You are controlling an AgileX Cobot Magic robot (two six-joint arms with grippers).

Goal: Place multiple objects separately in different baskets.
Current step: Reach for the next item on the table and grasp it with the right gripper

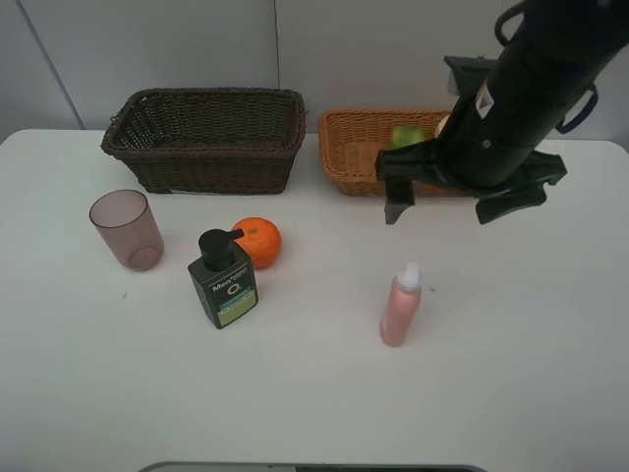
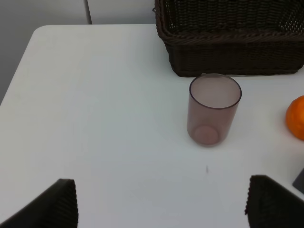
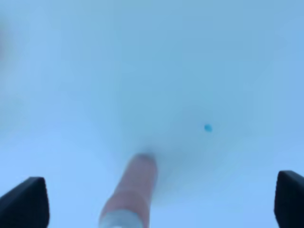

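On the white table stand a translucent pink cup (image 1: 127, 229) (image 2: 213, 109), a dark pump bottle (image 1: 223, 280), an orange (image 1: 257, 242) (image 2: 296, 117) and a slim pink spray bottle (image 1: 400, 305) (image 3: 130, 192). A green fruit (image 1: 406, 136) lies in the light tan basket (image 1: 346, 147). The dark brown basket (image 1: 206, 139) (image 2: 228, 38) looks empty. My right gripper (image 1: 442, 205) (image 3: 161, 202) hangs open and empty above the spray bottle. My left gripper (image 2: 161, 204) is open and empty, short of the cup. The peach-like fruit is hidden.
The right arm (image 1: 521, 88) covers the tan basket's right part. The table's left edge (image 2: 19, 66) runs well away from the cup's side. A small blue dot (image 3: 207, 127) marks the table beyond the spray bottle.
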